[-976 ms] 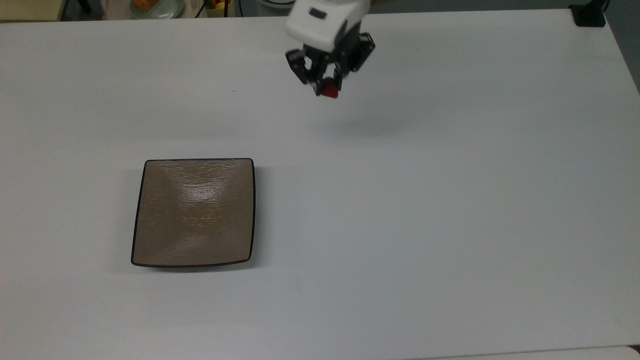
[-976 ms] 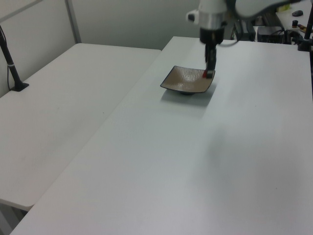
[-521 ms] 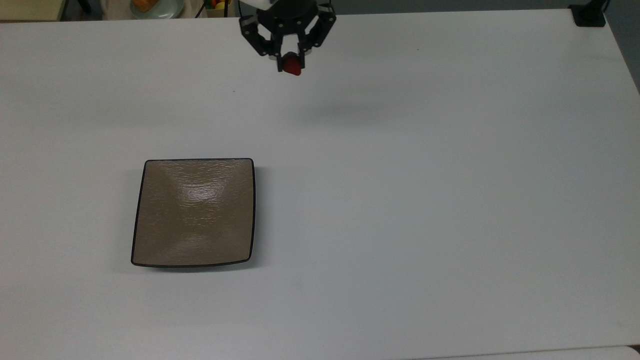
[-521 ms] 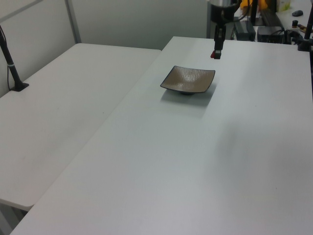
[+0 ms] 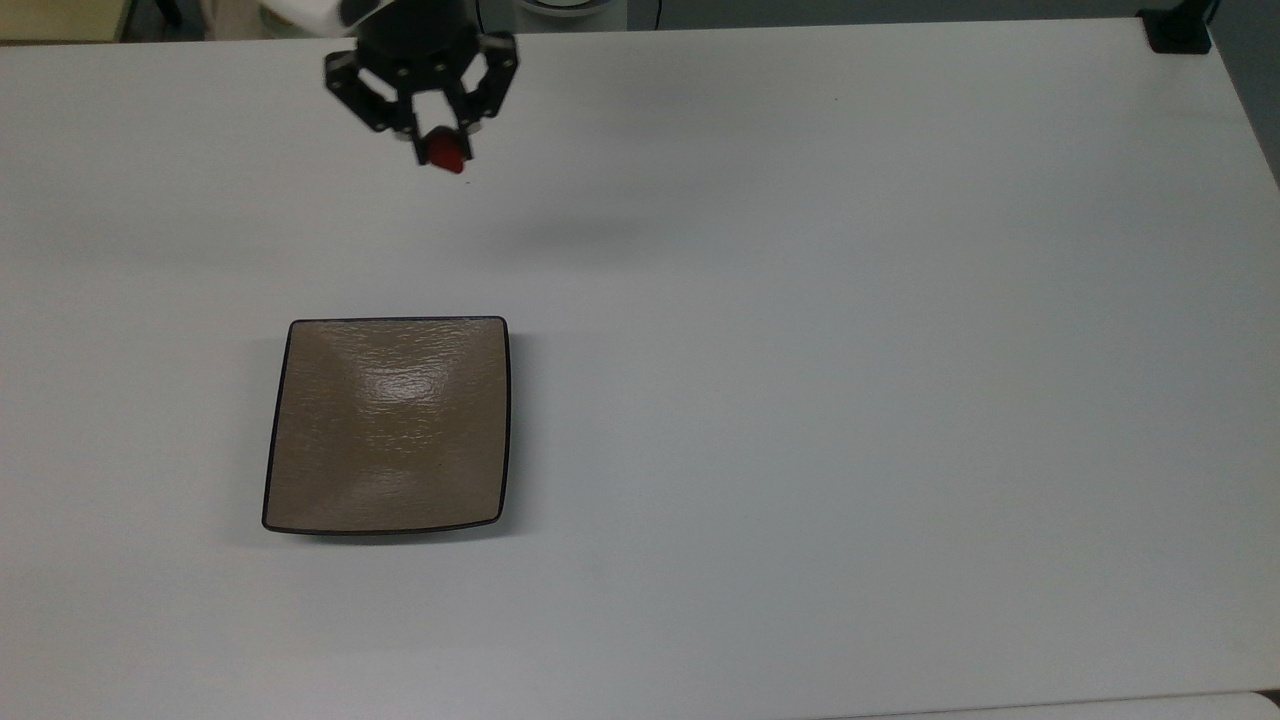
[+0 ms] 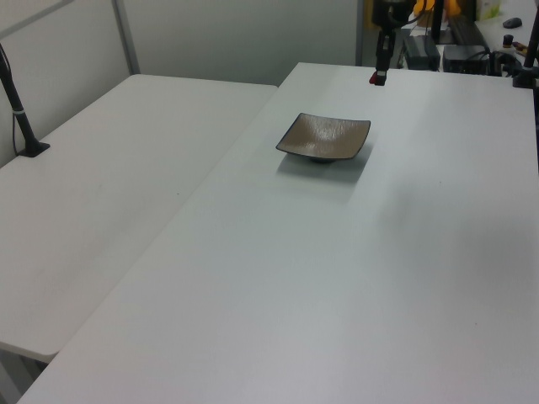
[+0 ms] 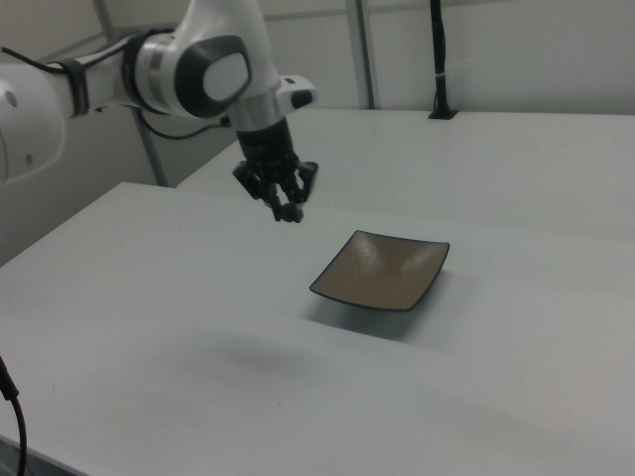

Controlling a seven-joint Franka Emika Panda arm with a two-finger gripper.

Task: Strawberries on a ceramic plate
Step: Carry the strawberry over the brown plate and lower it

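Black 2-finger gripper (image 5: 441,150) raised above white matte table (image 5: 850,350), clenched on 1 small red strawberry (image 5: 445,152) hanging from the fingertips. Below the gripper in the top view, well apart: square tan-brown ceramic plate (image 5: 390,425), glossy, finely textured, thin black rim, slightly curved sides, bare. White glossy arm (image 7: 189,69) behind gripper.

Red strawberry (image 5: 445,153) held aloft; square tan plate (image 5: 388,425) on table, apart.

A red strawberry (image 5: 445,152), a textured tan-brown ceramic plate (image 5: 388,425) with black rim, a white table (image 5: 850,350).
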